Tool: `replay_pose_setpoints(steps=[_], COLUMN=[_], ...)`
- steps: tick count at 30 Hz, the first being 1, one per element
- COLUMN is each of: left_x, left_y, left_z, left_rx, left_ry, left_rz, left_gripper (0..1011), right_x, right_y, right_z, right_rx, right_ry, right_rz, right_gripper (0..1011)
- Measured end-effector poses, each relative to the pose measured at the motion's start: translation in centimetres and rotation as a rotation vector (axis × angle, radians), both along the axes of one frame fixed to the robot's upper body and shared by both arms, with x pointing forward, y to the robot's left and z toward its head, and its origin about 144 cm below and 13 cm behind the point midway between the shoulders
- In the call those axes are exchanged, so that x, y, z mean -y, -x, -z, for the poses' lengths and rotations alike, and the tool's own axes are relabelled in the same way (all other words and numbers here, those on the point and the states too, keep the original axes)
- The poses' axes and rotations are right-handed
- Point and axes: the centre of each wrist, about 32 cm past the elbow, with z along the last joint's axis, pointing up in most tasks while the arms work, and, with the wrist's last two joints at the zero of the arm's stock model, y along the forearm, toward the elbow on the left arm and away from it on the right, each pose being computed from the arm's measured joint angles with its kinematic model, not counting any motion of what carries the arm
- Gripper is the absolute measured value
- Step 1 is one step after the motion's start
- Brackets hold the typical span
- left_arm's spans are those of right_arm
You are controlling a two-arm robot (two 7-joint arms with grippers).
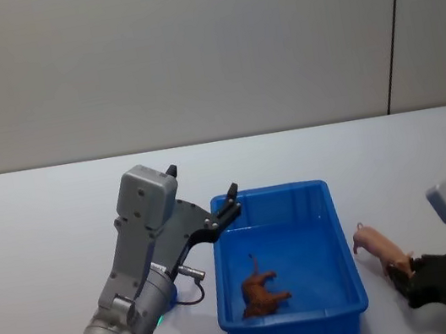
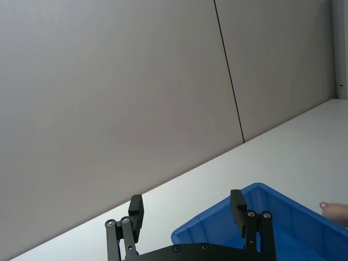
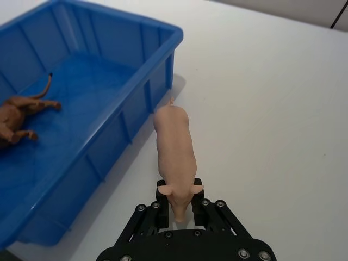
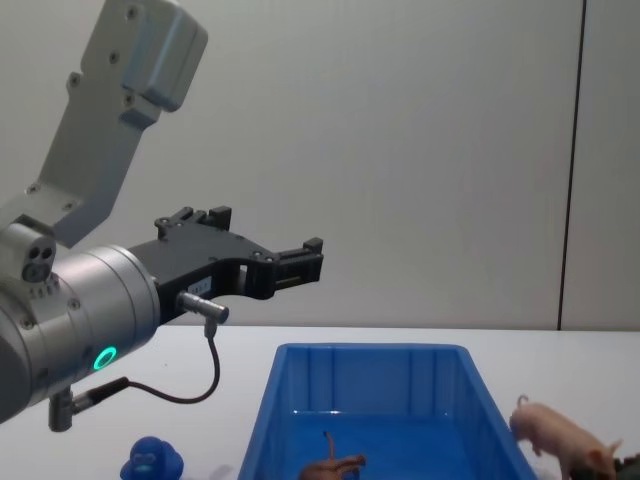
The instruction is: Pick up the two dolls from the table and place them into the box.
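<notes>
Pink pig [image 1: 381, 248] stands on the table [image 1: 48, 248] just right of the blue box [image 1: 349, 249], lower right of the head view — right gripper [image 1: 401, 273] clamped on its head. Brown long-tailed animal [image 1: 261, 291] lies inside the box. Left gripper [image 1: 227, 203], fingers apart, hangs above the box's upper-left corner.
</notes>
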Motion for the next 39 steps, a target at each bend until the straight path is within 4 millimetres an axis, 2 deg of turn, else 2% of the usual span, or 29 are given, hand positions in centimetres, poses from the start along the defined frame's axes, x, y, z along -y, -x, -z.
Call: replay_pose_setpoints(steps=[11, 22, 31, 39], left_x=[0.0, 0.0, 0.0, 0.0], left_y=[0.0, 0.0, 0.0, 0.0], left_z=[0.0, 0.0, 0.0, 0.0], left_rx=[0.0, 0.0, 0.0, 0.0], left_ry=[0.0, 0.0, 0.0, 0.0], left_rz=[0.0, 0.0, 0.0, 0.0], left_gripper=[1001, 1001, 1001, 1001], right_x=[0.0, -0.3, -1.2, -2.9], right_y=[-0.2, -0.5, -0.9, -1.1], right_z=[-1.0, -2.9, -4.1, -4.7], right_rx=[0.116, 0.232, 0.236, 0.193], right_ry=[-0.049, -0.104, -0.116, -0.097], right_rz=[0.029, 0.017, -0.049, -0.13], right_gripper=[232, 232, 232, 232])
